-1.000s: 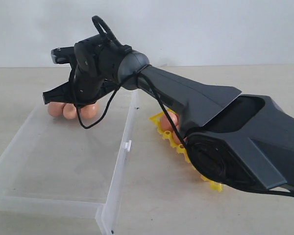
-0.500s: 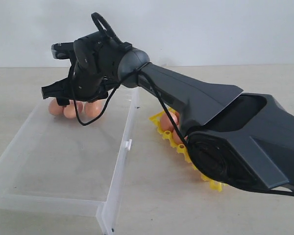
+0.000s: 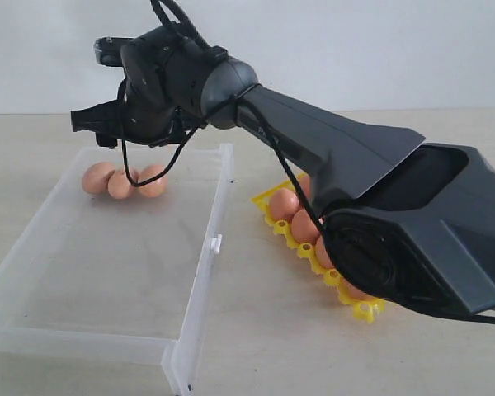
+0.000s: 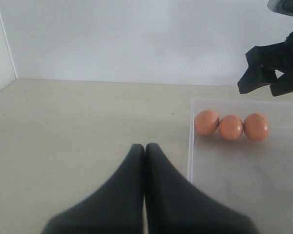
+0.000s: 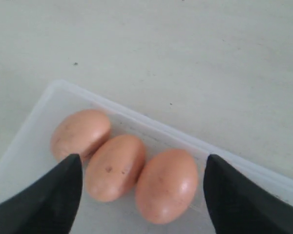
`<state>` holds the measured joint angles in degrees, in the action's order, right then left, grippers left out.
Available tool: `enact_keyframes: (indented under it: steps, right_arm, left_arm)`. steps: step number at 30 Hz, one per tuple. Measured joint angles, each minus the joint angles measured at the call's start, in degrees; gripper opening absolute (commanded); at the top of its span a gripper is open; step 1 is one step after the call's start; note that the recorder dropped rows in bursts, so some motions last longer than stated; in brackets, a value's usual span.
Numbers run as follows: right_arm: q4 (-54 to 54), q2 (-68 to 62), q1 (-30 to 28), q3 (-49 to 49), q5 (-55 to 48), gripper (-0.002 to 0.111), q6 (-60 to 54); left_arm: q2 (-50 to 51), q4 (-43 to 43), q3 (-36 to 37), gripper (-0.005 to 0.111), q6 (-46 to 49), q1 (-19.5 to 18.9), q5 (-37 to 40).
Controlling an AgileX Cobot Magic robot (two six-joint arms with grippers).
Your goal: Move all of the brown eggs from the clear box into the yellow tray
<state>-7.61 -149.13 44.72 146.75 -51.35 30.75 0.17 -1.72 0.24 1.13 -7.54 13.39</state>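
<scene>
The right fingers (image 5: pixel 53 195) are hanging spread wide and empty above the far corner of the clear box (image 3: pixel 206 247), not touching anything. Directly beneath them three brown eggs (image 3: pixel 120 181) are lying side by side on the box floor, touching one another and sitting close to the far wall. The rest of the box floor is showing bare. Just beside the box on the tabletop (image 3: pixel 264 330), the yellow tray (image 3: pixel 363 311) is holding several more eggs (image 3: pixel 301 224), partly hidden behind the right arm. The left fingers (image 4: pixel 136 195) are resting pressed together, gripping nothing, over the bare tabletop outside the box.
</scene>
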Motion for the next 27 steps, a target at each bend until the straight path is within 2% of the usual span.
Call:
enact_keyframes:
  steps: [3,16,27]
  right_arm:
    - [-1.43,-0.37,-0.10,0.00,-3.06,0.066,1.21]
    - [-1.36,-3.60,-0.82,0.00,-3.94,0.066,3.85]
    - [0.23,-5.41,-2.08,0.00,1.50,0.066,7.63]
  left_arm:
    - [0.00,0.00,0.00,-0.004,0.00,0.00,0.00]
    - [0.00,0.00,0.00,-0.004,0.00,0.00,0.00]
    - [0.00,0.00,0.00,-0.004,0.00,0.00,0.00]
